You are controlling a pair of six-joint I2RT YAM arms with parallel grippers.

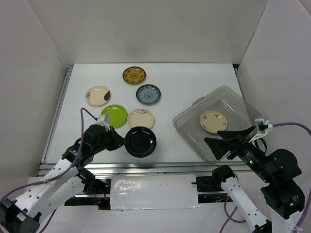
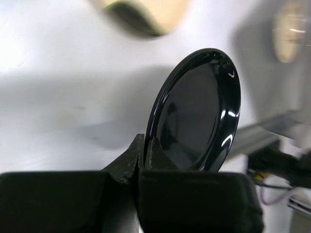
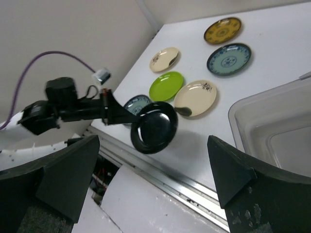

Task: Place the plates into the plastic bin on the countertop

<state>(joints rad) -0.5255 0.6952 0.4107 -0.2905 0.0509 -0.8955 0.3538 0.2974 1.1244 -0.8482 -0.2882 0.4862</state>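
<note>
**A:** Left pincer (image 1: pixel 122 141) state?

**B:** Clamped on the rim of the black plate (image 1: pixel 141 141). The plate was pinched between the fingers (image 2: pixel 124 167), stood tilted on edge, and was off the worktop (image 1: pixel 184 82).

**A:** Other plates relative to it?

**B:** The lime green plate (image 1: pixel 114 115) sat just beyond the left pincer, with a cream plate (image 1: pixel 141 118) just beside it, to its right. Farther out were the marked cream plate (image 1: pixel 97 95) and a blue-grey plate (image 1: pixel 148 94). The mustard plate (image 1: pixel 133 75) was farthest. All lay flat. The right wrist view also caught a second blue-grey plate (image 3: pixel 138 101) close under that pincer, mostly hidden by the black one.

**A:** Bin?

**B:** The plastic bin (image 1: pixel 182 121) was on the worktop, well off to the left pincer's right and apart from the loose plates. It held a third cream plate (image 1: pixel 213 121), flat on the bottom.

**A:** Right pincer (image 1: pixel 226 140)?

**B:** Jaws spread wide with nothing between them. It hung over the bin's near edge. The third cream plate was just ahead of it, and the black plate was well to its left.
</note>
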